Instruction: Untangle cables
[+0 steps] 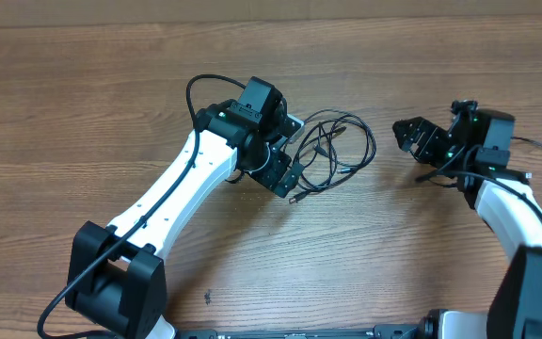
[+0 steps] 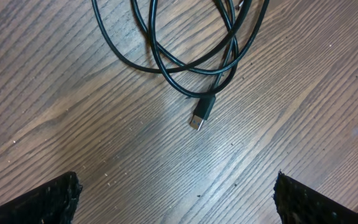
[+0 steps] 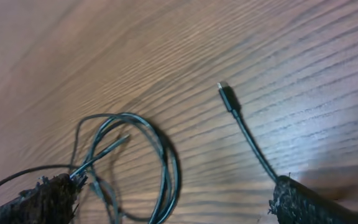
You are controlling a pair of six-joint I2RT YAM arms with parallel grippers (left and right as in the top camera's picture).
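The cables (image 1: 332, 151) are black. One plug (image 2: 202, 112) is black with a silver metal tip. The counter (image 1: 111, 113) is brown wood with darker, wavy grain lines. The left arm (image 1: 182, 184) and the right arm (image 1: 520, 212) are white with black joints.

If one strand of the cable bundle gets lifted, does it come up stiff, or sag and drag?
Probably floppy: the cables lie in loose, uneven loops flat on the table. Likely light, since the cords are thin. Loops cross each other, so lifting one strand would probably drag the others, the plug dangling.
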